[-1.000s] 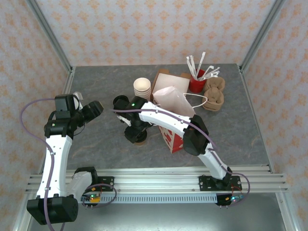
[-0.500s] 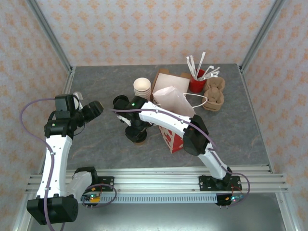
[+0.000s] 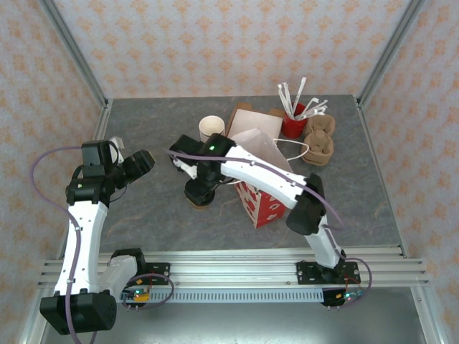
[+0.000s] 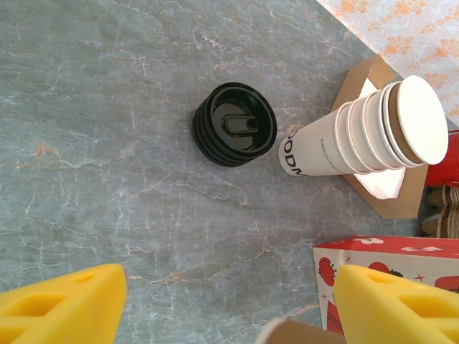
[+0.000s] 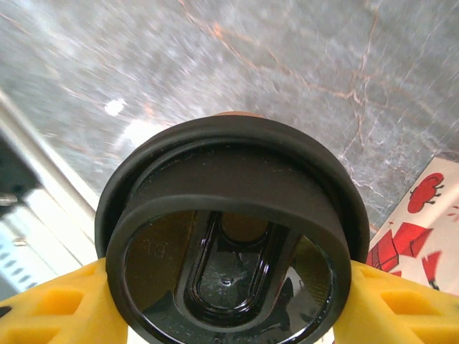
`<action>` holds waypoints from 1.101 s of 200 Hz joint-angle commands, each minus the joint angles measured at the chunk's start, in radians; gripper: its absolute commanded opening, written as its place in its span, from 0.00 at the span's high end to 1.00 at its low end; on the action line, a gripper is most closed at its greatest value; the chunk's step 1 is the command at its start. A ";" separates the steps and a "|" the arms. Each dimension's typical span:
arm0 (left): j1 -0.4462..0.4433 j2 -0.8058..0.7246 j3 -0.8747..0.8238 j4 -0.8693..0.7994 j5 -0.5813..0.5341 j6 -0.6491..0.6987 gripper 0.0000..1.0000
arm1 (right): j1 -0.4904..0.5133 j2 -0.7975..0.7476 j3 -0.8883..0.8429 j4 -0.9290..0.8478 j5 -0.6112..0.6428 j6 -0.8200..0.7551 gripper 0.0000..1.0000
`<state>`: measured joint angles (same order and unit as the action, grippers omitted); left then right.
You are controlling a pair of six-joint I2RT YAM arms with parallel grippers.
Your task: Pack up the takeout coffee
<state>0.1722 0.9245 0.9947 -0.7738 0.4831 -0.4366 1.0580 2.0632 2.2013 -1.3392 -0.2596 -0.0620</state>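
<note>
The right arm stretches from its base to the middle of the table [image 3: 143, 215], elbow raised and wrist bent downward. The right gripper [image 3: 199, 193] hangs just left of the red-and-white gift bag [image 3: 262, 197], its yellow fingers [image 5: 50, 308] clamped on both sides of the takeout coffee [image 5: 229, 229], black lid uppermost. The left arm stands upright at the table's left side, forearm angled inward, and the left gripper [image 3: 145, 160] has its fingers wide apart, facing a stack of black lids [image 4: 234, 124] beside upright lidless cups [image 4: 362, 132]
</note>
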 commanded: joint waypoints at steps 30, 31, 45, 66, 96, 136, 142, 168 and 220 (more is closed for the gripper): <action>0.006 -0.028 0.072 -0.006 -0.007 -0.010 0.23 | 0.008 -0.195 0.096 0.032 -0.078 0.049 0.38; 0.007 -0.029 0.073 -0.006 -0.006 -0.011 0.23 | 0.008 -0.199 0.096 0.034 -0.079 0.049 0.38; 0.006 -0.031 0.078 0.009 0.012 -0.029 0.24 | 0.004 -0.227 0.121 0.043 -0.091 0.054 0.38; -0.001 -0.035 0.091 0.026 0.038 -0.053 0.24 | -0.001 -0.264 0.145 0.058 -0.113 0.060 0.38; -0.050 -0.033 0.112 0.044 0.046 -0.068 0.24 | -0.014 -0.314 0.152 0.071 -0.130 0.068 0.38; -0.197 0.002 0.143 0.111 0.086 -0.092 0.24 | -0.070 -0.367 0.182 -0.003 0.010 0.079 0.40; -0.224 0.008 0.147 0.123 0.095 -0.091 0.24 | -0.080 -0.378 0.183 -0.016 0.032 0.084 0.40; -0.355 0.037 0.171 0.167 0.119 -0.092 0.24 | -0.126 -0.447 0.164 -0.051 0.113 0.108 0.41; -0.557 0.153 0.247 0.193 0.032 -0.049 0.24 | -0.267 -0.581 0.025 -0.082 0.212 0.170 0.42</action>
<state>-0.3222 1.0218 1.1763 -0.6273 0.5667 -0.5224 0.8307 1.5253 2.2833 -1.3693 -0.1383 0.0620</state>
